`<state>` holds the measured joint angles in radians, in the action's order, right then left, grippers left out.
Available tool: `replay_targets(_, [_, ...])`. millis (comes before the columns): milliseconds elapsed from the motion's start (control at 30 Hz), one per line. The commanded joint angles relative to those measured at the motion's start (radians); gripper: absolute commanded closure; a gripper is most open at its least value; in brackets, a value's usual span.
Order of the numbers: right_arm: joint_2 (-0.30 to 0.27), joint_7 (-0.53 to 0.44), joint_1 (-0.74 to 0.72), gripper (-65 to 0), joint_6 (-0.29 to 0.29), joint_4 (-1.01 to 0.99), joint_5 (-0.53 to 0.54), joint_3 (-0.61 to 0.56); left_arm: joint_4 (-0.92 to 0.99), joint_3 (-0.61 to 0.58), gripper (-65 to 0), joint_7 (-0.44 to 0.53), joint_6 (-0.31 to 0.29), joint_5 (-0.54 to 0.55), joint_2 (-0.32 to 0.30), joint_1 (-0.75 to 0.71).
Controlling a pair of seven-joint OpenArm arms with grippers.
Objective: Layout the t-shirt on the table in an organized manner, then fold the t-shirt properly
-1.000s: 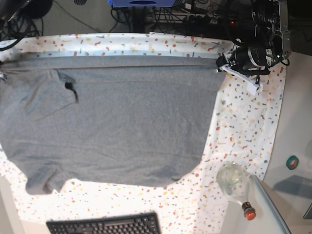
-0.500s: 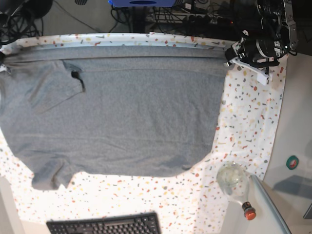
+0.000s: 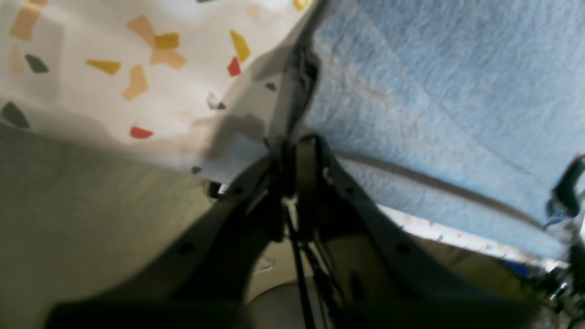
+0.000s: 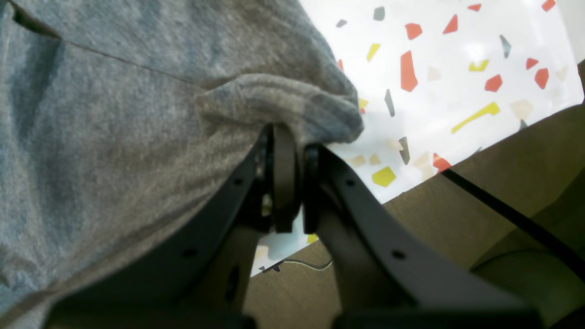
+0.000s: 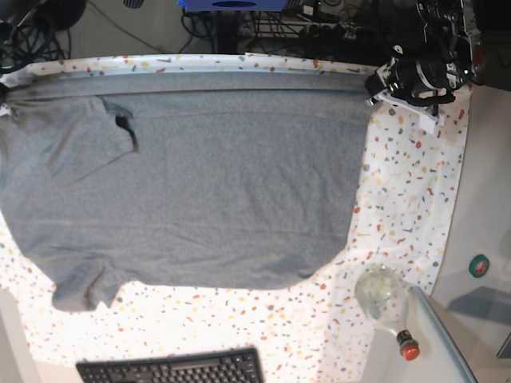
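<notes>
The grey t-shirt (image 5: 207, 183) lies spread wide over the speckled table (image 5: 415, 191), its straight far edge along the table's back. My left gripper (image 5: 374, 82) sits at the shirt's far right corner. In the left wrist view, which is blurred, its fingers (image 3: 292, 146) stand almost together with the shirt's hem (image 3: 434, 91) running into the tips. My right gripper (image 4: 295, 141) is at the far left corner. Its jaws are nearly together and a bunched fold of the shirt (image 4: 274, 100) is caught at the tips.
A clear glass bottle (image 5: 382, 295) with a red cap lies at the near right by a glass panel. A black keyboard (image 5: 172, 369) sits at the front edge. Cables (image 5: 48, 32) and equipment crowd behind the table's back edge. A plain white ledge (image 5: 487, 207) runs along the right.
Both arms drew the shirt's far edge back toward the table's rear. The left gripper moved up and right, and the shirt now lies flatter and straighter.
</notes>
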<state>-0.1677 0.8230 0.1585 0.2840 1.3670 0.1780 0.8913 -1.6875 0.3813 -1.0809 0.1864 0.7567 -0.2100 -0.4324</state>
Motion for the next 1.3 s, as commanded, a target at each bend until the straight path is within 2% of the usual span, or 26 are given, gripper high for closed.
replay_targets(0, [-0.026, -0.020, -0.004, -11.6, -0.009, 0.021, -0.005, 0.016, -0.012, 0.026, -13.0, 0.015, 0.008, -0.012, -0.010, 0.000])
replay_targets(67, [-0.013, -0.020, -0.004, -20.0, -0.009, 0.021, -0.005, 0.067, -0.012, 0.060, -23.2, 0.011, 0.008, -0.012, -0.001, 0.000])
replay_targets(200, [-0.003, -0.017, -0.006, -34.4, -0.009, 0.022, -0.005, 0.116, -0.010, 0.101, -39.5, 0.011, 0.008, -0.012, 0.004, -0.003])
replay_targets(333, [-0.003, 0.011, -0.004, -44.4, -0.009, 0.022, -0.005, 0.144, -0.010, 0.107, -50.2, 0.009, 0.008, -0.013, -0.001, -0.004])
replay_targets(433, [0.001, 0.028, -0.004, -44.7, -0.009, 0.059, -0.005, 0.174, -0.012, 0.115, -51.2, 0.009, 0.008, -0.015, -0.004, -0.004])
replay_targets(733, [0.032, 0.032, 0.022, -45.0, -0.007, 0.246, -0.005, 0.176, -0.098, 0.255, -50.7, 0.008, 0.008, -0.010, 0.004, -0.016])
replay_targets(800, [0.026, 0.031, 0.005, -44.9, -0.007, 0.251, -0.005, 0.174, -0.130, 0.255, -47.2, 0.008, 0.006, -0.009, 0.004, -0.015])
replay_targets(833, [0.023, 0.029, -0.015, -44.9, -0.007, 0.248, -0.005, 0.174, -0.135, 0.255, -42.1, 0.008, 0.005, -0.009, 0.004, -0.009])
replay_targets(900, [0.003, 0.009, -0.052, -44.9, -0.007, 0.233, -0.008, 0.173, -0.135, 0.249, -26.5, 0.008, 0.005, -0.009, 0.007, 0.017])
replay_targets(967, [-0.036, -0.029, -0.092, -44.9, -0.007, 0.162, -0.010, 0.127, -0.133, 0.199, -3.5, 0.008, 0.005, -0.009, 0.022, 0.054])
replay_targets(1000, [-0.060, -0.044, -0.107, -44.7, -0.007, 0.127, -0.010, 0.099, -0.133, 0.176, 0.0, 0.008, 0.005, -0.009, 0.024, 0.066])
replay_targets(1067, [-0.099, -0.064, -0.138, -44.7, -0.007, 0.061, -0.010, 0.045, -0.133, 0.095, 0.0, 0.008, 0.005, -0.009, 0.034, 0.097])
replay_targets(1267, [-0.114, -0.069, -0.199, -44.7, -0.007, -0.033, -0.010, -0.002, -0.133, -0.063, 0.0, 0.009, 0.005, -0.009, 0.050, 0.117])
